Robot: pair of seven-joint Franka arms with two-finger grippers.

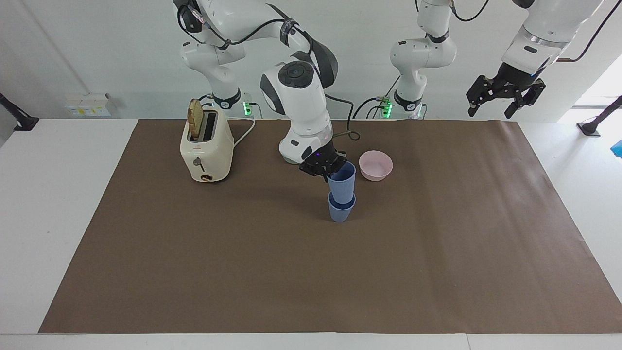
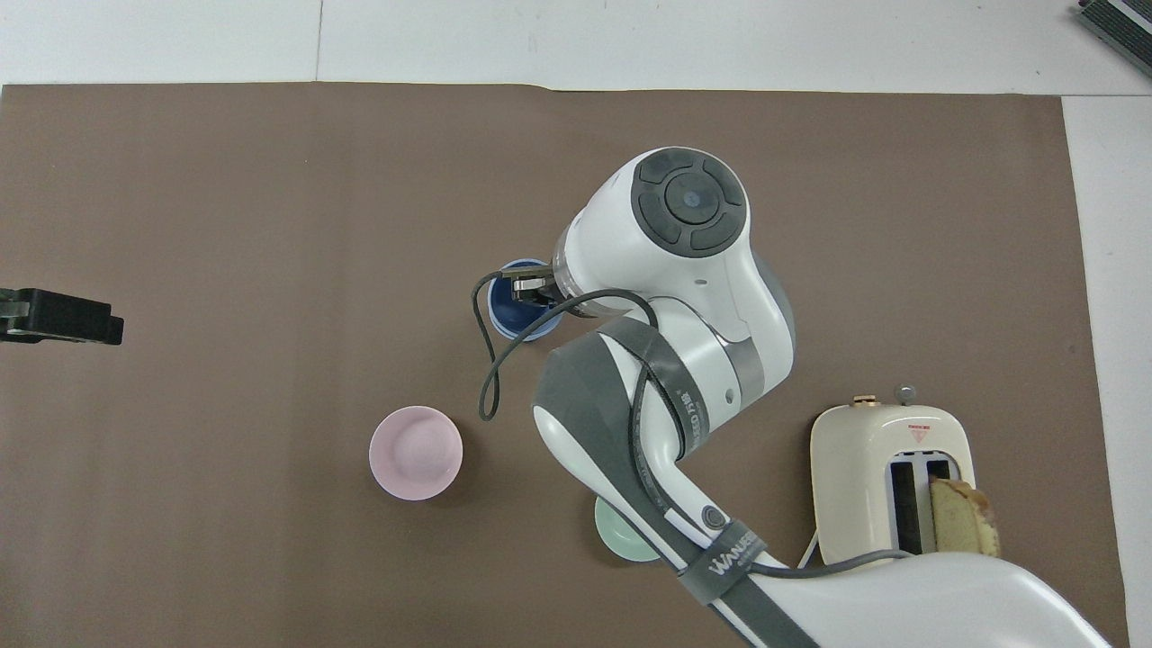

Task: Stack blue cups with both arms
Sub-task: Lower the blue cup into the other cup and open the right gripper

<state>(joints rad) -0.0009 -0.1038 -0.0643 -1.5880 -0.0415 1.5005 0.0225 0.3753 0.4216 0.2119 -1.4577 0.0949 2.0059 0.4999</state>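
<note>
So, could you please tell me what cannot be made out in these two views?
- Mint-green bowl: mostly covered by the right arm in the overhead view, and only a sliver shows in the facing view.
- Lower blue cup: hidden under the upper blue cup in the overhead view.
- Left gripper: cut off by the overhead view's edge.

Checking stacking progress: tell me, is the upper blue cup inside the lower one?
Partly in: upper blue cup sits upright with its base inside the lower blue cup.
</note>
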